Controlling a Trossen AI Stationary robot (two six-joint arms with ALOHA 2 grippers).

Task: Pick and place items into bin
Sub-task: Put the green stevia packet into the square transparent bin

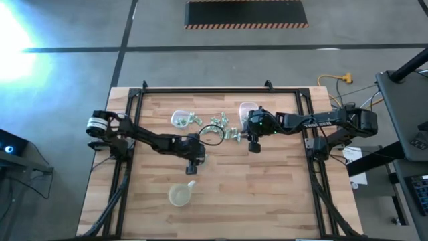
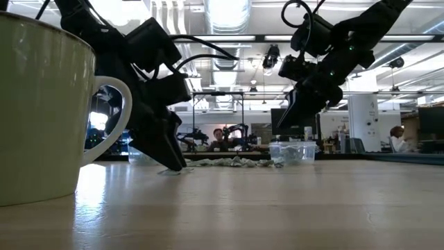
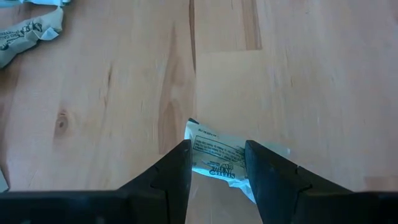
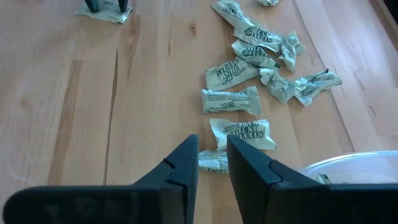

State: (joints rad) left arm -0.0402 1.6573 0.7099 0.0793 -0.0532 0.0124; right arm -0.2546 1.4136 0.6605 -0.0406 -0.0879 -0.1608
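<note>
Several small pale green and silvery wrapped items [image 1: 224, 128] lie loose on the wooden table, between its middle and far edge. One wrapped item [image 3: 214, 157] lies apart from them, nearer the middle. My left gripper [image 3: 217, 149] stands open over it, fingertips down at the table [image 2: 173, 167], one finger on each side. My right gripper [image 1: 254, 146] hangs above the table beside the scatter. Its fingers [image 4: 186, 163] are a narrow gap apart. Through that gap shows another item [image 4: 213, 160], lying on the table below. My left gripper's fingers [image 3: 177, 171] slant down from the table's left and stand on either side of the item's middle. The item's side edges [image 3: 194, 144] run behind the fingers, so I cannot tell whether they touch it. The item lies flat on the table.
Two clear containers stand toward the far edge, one at the left [image 1: 180, 119] and one by my right gripper [image 1: 249, 108], whose rim shows in the right wrist view [image 4: 354, 167]. A yellowish cup [image 1: 180, 194] stands near the front edge. Black rails frame the table [image 1: 200, 90].
</note>
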